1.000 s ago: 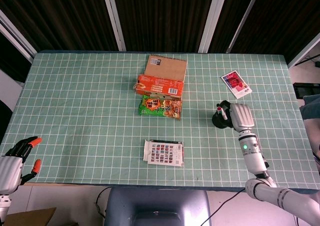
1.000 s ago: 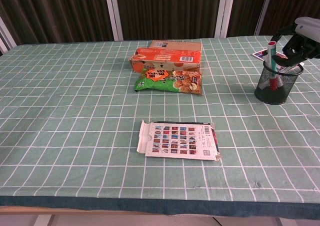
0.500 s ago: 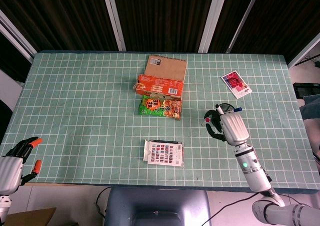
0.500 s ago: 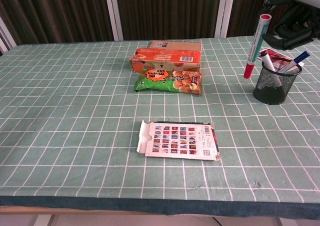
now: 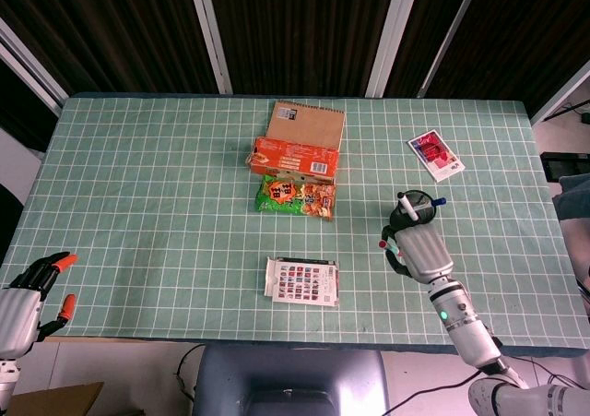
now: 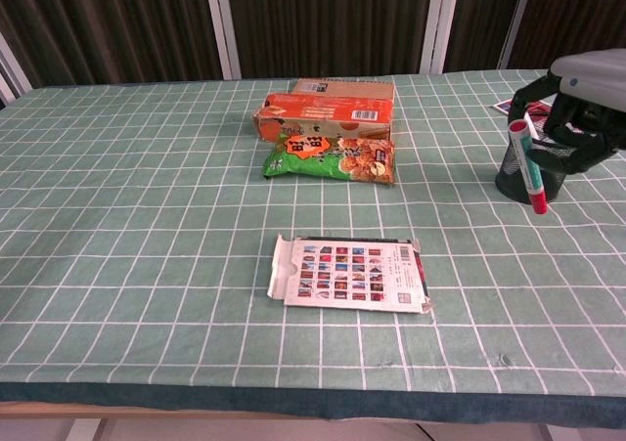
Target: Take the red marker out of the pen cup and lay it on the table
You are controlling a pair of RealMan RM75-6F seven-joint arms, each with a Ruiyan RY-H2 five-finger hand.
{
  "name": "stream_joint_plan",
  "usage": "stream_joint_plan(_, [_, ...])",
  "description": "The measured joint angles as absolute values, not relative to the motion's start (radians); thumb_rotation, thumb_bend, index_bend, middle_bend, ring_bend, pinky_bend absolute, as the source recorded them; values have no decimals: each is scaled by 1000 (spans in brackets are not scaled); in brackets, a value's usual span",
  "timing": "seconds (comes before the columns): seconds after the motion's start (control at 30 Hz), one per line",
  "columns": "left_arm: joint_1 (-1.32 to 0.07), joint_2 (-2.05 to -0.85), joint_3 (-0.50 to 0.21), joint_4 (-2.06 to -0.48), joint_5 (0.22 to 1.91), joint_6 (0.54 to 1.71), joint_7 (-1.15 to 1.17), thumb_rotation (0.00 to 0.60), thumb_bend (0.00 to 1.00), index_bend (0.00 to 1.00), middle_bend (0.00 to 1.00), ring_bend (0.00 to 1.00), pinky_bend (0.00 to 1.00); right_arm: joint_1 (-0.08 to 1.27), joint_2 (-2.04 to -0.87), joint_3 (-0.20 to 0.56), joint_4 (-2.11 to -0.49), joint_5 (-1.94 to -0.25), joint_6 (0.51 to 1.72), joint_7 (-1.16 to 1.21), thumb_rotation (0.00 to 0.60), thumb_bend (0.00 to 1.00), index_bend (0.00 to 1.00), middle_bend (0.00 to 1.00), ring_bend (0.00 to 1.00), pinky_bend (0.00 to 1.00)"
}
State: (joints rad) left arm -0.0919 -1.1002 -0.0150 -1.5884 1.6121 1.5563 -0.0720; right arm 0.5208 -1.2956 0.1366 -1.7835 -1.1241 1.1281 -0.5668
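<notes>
My right hand (image 5: 419, 250) (image 6: 585, 104) hangs just in front of the black mesh pen cup (image 5: 417, 200) (image 6: 511, 179) and grips the red marker (image 6: 526, 165). The marker is out of the cup, held above the table and tilted, its lower red end toward me. In the head view only the marker's end (image 5: 383, 244) sticks out at the hand's left side. A white marker and a blue-capped pen still stand in the cup. My left hand (image 5: 29, 291) rests off the table's near left corner, fingers apart, holding nothing.
A brown notebook (image 5: 310, 121), an orange box (image 5: 295, 157) and a green snack bag (image 5: 295, 197) lie at the table's middle back. A printed card sheet (image 5: 301, 280) lies near the front edge. A red-and-white card (image 5: 436, 154) lies behind the cup.
My right hand lifted the red marker up out of the cup, then carried it toward the near side and lower, in front of the cup. The left hand stayed still.
</notes>
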Motion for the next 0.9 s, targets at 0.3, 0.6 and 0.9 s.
stream_joint_plan(0.3, [-92,-1099,-14,-1586,1609,1552,-78,600,457,217,168,195,385,617,-1388,138,-1682,-800,1079,-804,600,1000,835,1000,1000,1000])
stream_joint_plan(0.6, [-91,-1100,-16,-1583,1606,1555,-84,600,458,216,168,196,386,650,-1483,130,-1509,-781,1031,-745,600,778,621,1000,1000,1000])
stream_joint_plan(0.9, [-92,-1102,-16,-1584,1606,1552,-76,600,457,217,168,195,386,624,-1434,118,-1561,-862,1056,-653,600,334,373,1000,1000,1000])
